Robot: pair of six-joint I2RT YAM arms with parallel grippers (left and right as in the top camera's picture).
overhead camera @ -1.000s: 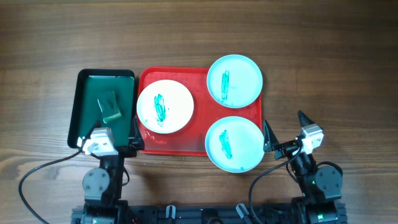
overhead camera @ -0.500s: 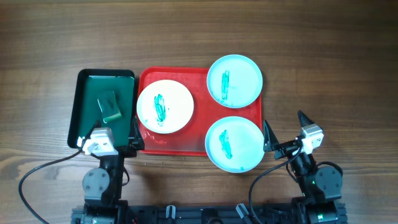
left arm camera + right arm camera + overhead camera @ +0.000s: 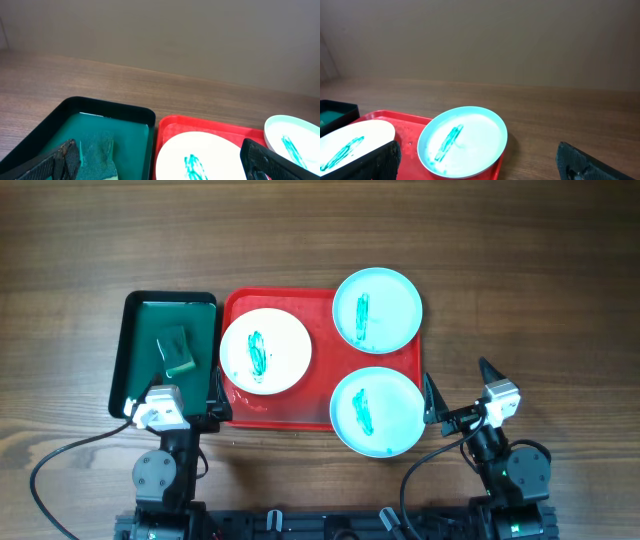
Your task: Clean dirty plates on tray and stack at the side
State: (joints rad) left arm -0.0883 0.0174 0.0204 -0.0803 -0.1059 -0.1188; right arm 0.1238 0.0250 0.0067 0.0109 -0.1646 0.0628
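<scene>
The red tray holds a white plate on its left. One pale cyan plate overhangs its far right corner and another overhangs its near right corner. Each plate has a teal smear. My left gripper is open and empty, just left of the tray's near left corner. My right gripper is open and empty, right of the near cyan plate. The left wrist view shows the white plate, the tray and the far cyan plate. The right wrist view shows the far cyan plate.
A dark green tray lies left of the red tray, touching it, with a green sponge in it. The sponge also shows in the left wrist view. Bare wooden table surrounds both trays.
</scene>
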